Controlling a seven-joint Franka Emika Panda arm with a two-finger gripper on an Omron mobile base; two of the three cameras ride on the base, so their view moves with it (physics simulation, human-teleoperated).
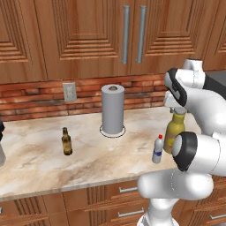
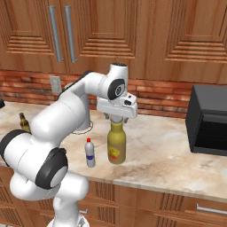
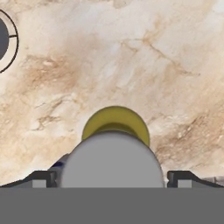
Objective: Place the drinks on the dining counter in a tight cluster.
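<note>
Bottles stand on the narrow marble counter [image 1: 88, 154] under the wooden wall cabinets [image 1: 79, 35], all three upright with their necks pointing straight up. From behind the arm's left side, the slim brown glass bottle [image 1: 66, 141] is plain to see, well apart to the left of the others, with the grey paper towel roll [image 1: 112, 110] on its round stand between it and the pair at the right; a wall outlet [image 1: 69, 91] sits in the red brick backsplash [image 1: 39, 99]. From the right side the arm covers only the bottom of that brown bottle, but a black microwave [image 2: 207, 119] appears at the far right of the counter. There the big olive-yellow bottle [image 2: 116, 144] stands near the front edge with its red-yellow label facing the room, and the small clear red-capped bottle [image 2: 90, 153] stands just beside it on its left, not touching. The gripper [image 2: 117, 118] hangs directly above the olive-yellow bottle's neck, pointing down. The hand's own camera looks straight down that bottle's long axis: the grey cap [image 3: 111, 159] looms large, yellow shoulder showing behind it, and the two dark fingertips [image 3: 41, 178] stand spread wide on either side of the cap, clear of it and holding nothing.
</note>
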